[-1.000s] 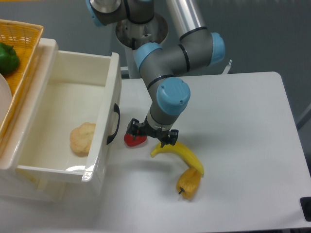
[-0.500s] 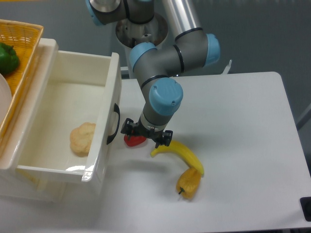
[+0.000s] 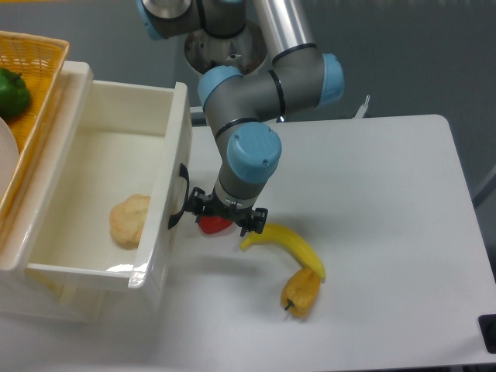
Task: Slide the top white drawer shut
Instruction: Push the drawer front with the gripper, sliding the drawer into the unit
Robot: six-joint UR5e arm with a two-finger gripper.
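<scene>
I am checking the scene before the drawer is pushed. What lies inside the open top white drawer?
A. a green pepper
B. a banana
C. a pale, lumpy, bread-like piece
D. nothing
C: a pale lumpy piece rests on the floor of the top white drawer; the banana lies on the table.

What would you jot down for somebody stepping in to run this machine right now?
Pincer: spread open, holding nothing, low at the black curved handle; contact unclear.
Glossy cream-white plastic top drawer: pulled far out, a pale lumpy food piece inside.
Nearby on the white table: small red item, yellow banana, orange-yellow pepper.
Done: arm lined up with the front panel.
Left: push the drawer fully shut.
</scene>
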